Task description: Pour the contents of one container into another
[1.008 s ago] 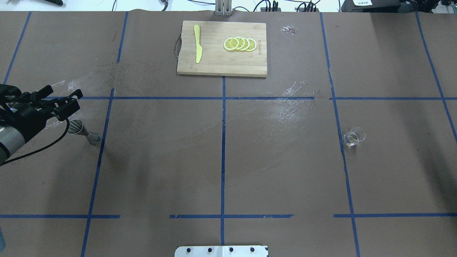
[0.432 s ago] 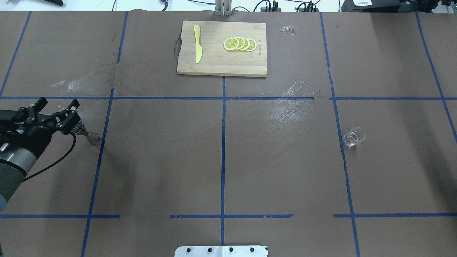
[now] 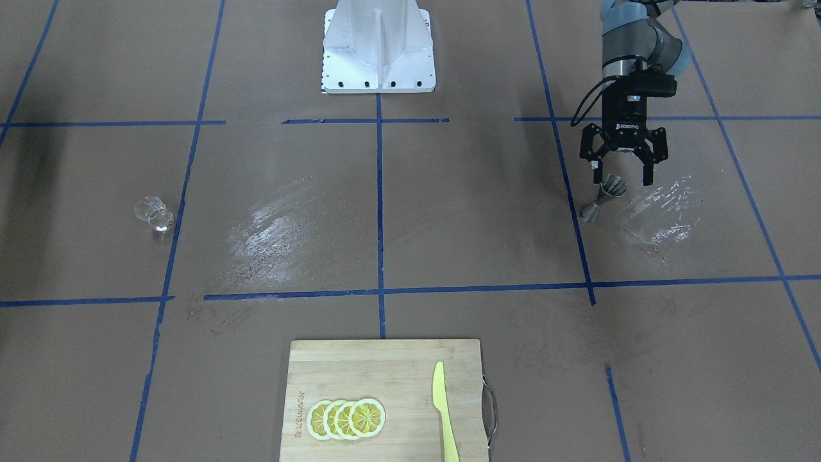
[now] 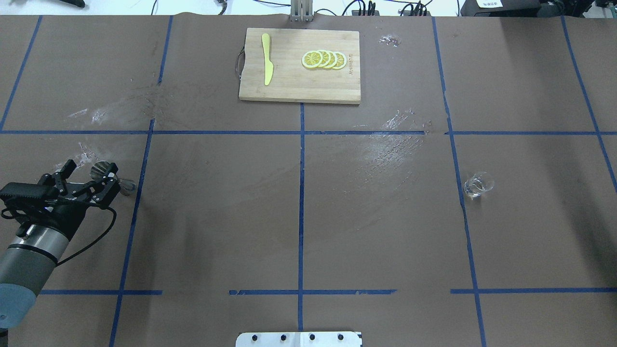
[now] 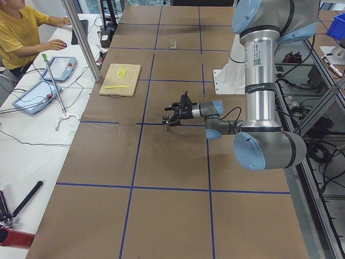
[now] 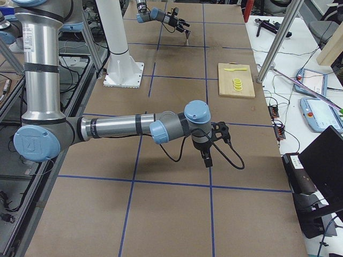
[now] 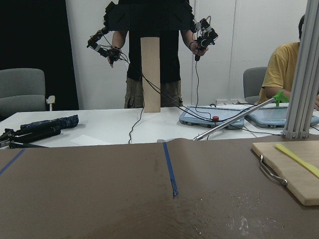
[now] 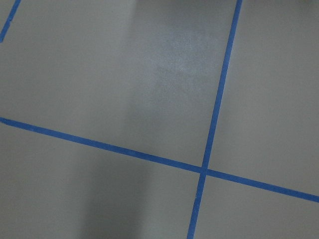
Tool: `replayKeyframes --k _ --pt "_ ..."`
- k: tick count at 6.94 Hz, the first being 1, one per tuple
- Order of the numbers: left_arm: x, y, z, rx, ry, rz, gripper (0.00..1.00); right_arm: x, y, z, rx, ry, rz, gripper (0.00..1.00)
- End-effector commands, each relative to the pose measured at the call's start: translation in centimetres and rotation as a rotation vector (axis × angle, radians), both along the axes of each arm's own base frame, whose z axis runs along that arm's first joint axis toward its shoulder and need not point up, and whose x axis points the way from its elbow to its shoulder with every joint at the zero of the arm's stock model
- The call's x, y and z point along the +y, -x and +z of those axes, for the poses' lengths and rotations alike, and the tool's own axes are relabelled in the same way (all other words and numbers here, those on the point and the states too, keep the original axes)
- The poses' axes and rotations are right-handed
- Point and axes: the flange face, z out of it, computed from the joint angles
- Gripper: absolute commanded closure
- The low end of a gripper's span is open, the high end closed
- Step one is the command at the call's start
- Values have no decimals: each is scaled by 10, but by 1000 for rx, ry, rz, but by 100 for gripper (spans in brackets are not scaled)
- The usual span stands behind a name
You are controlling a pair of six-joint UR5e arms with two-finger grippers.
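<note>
The small metal jigger (image 4: 102, 169) stands at the table's left side, also seen in the front view as the jigger (image 3: 605, 194). My left gripper (image 4: 89, 169) lies low and level, fingers spread open near the jigger's upper cone, with no grip visible. From the front, the left gripper (image 3: 621, 174) is open just above the jigger's rim. The clear cup (image 4: 478, 184) stands alone far to the right, and the cup (image 3: 152, 213) is untouched. My right gripper (image 6: 208, 158) shows only in the exterior right view, hanging over bare table; it is open.
A wooden cutting board (image 4: 299, 86) with lemon slices (image 4: 324, 59) and a yellow knife (image 4: 266, 65) lies at the far centre. Shiny smears (image 4: 385, 149) mark the brown cover. The robot base (image 3: 378, 48) stands at the middle of the near edge. A person (image 5: 19, 27) sits beyond the far edge.
My left gripper has swung back toward the robot's side and turned, going from beyond the jigger to level with it. It stayed open. The jigger and the cup have not moved.
</note>
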Motion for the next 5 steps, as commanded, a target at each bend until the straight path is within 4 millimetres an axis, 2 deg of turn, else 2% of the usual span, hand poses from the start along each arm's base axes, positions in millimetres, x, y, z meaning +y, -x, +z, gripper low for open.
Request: replayKeyframes --k 1,5 --pt "10 -19 4 7 6 30 0 0 0 1 1 2 0 0" --pt "7 -53 22 -21 14 42 0 0 0 1 1 0 0 0"
